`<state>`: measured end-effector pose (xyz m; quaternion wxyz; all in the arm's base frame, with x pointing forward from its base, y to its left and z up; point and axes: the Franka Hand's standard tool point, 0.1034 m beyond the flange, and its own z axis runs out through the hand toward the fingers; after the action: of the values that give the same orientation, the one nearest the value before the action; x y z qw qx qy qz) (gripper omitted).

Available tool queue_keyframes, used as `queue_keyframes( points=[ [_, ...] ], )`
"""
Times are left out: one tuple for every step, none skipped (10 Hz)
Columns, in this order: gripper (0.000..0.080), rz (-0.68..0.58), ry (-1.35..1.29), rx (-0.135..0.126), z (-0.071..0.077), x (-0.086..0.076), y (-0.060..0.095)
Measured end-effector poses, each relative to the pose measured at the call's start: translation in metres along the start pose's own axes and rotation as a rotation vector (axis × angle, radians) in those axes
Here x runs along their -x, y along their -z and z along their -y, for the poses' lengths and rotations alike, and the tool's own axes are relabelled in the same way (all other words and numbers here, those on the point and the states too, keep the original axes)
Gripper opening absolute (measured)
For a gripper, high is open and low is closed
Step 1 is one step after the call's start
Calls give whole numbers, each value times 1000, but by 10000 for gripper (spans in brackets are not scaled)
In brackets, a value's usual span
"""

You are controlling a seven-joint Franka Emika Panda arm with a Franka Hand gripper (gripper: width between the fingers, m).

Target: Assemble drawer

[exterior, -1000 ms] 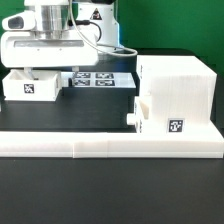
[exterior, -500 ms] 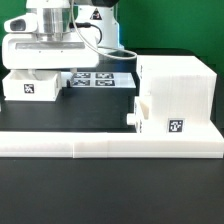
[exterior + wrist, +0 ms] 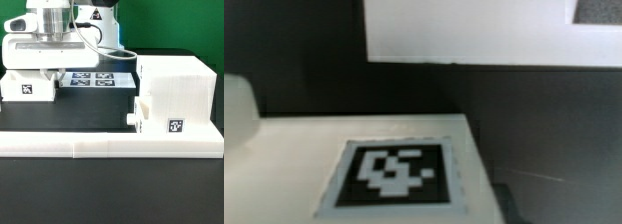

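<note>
On a black table [image 3: 60,115] before a green backdrop [image 3: 170,25], the Panda's gripper [image 3: 50,72] hangs at the right edge of a small white tray [image 3: 28,88]; whether its fingers clasp it cannot be told. Just beside the tray lies the marker board [image 3: 98,80]. The drawer housing [image 3: 180,85] stands at the exterior view's right with a round knob at its left side, and the border wall [image 3: 110,148] runs nearest the camera.

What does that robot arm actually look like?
The arm is glossy white: a rounded silvery-grey wrist section sits above a wide, boxy white block. A thin black cable loops out at its side. A triangular warning label on it is visible.
</note>
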<state>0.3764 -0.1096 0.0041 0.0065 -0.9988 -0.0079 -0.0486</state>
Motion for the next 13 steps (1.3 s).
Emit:
queue_keyframes(
  points=[
    [41, 0, 0, 0, 0, 0, 0],
    [41, 0, 0, 0, 0, 0, 0],
    [41, 0, 0, 0, 0, 0, 0],
    [41, 0, 0, 0, 0, 0, 0],
    [41, 0, 11, -1, 2, -1, 1],
    [41, -4, 52, -4, 10, -10, 6],
    [41, -4, 107, -11, 22, -21, 13],
    [42, 8, 156, -26, 32, -31, 19],
    [42, 14, 195, -41, 45, -48, 28],
    [42, 44, 229, -64, 57, -59, 34],
    [42, 37, 269, -63, 57, -62, 35],
    [42, 39, 328, -65, 56, -60, 34],
    [42, 39, 407, -68, 55, -59, 32]
  ],
)
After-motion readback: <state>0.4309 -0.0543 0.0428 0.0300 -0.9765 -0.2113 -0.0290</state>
